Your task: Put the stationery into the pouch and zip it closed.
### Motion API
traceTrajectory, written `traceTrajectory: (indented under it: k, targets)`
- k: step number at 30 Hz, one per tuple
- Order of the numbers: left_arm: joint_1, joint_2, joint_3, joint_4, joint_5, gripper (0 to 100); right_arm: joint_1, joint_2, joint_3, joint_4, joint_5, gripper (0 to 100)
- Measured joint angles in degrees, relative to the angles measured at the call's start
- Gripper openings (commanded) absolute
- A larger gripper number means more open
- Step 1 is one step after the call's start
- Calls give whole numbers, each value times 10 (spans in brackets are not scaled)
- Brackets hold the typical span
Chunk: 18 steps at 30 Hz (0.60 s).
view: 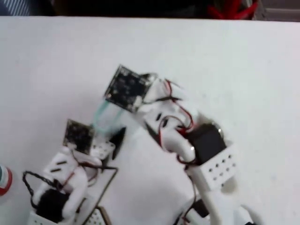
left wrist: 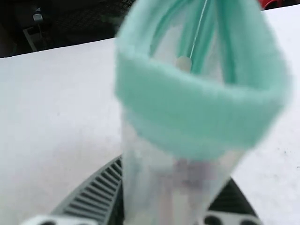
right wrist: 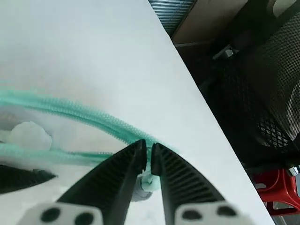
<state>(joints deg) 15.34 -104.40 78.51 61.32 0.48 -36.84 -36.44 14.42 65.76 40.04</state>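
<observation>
Left gripper (left wrist: 171,208): we see its dark ribbed jaws clamped on the pouch (left wrist: 197,108), one on each side of the clear wall, below the mint-green band.
Right gripper (right wrist: 147,151): its black fingers are drawn nearly together, pinching the zipper tab (right wrist: 146,182) where the two tooth rows meet.
Pouch: clear plastic with mint-green trim. In the high view it lies over the white table (view: 234,56) between the two wrists, with one arm's gripper at each end.
Zipper (right wrist: 70,111): open, with the two green rows running apart from the right gripper's tips.
Inside the pouch: we make out a pale rounded lump (right wrist: 30,133) through the wall, but we cannot tell what it is.
Table edge: a red-and-white object (view: 3,180) lies at the rim near the left arm, well apart from the pouch.
</observation>
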Motion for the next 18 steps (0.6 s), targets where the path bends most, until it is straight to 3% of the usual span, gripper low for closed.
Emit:
traceTrajectory:
  k: [9,14,18]
  targets:
    - [3,9,2,-25,-1,82,17,-62,7,41,34,25]
    - [4,9,2,-63,1,83,62,-100,11,62,36,196]
    - [58,9,2,-72,-16,83,69,-106,11,80,36,264]
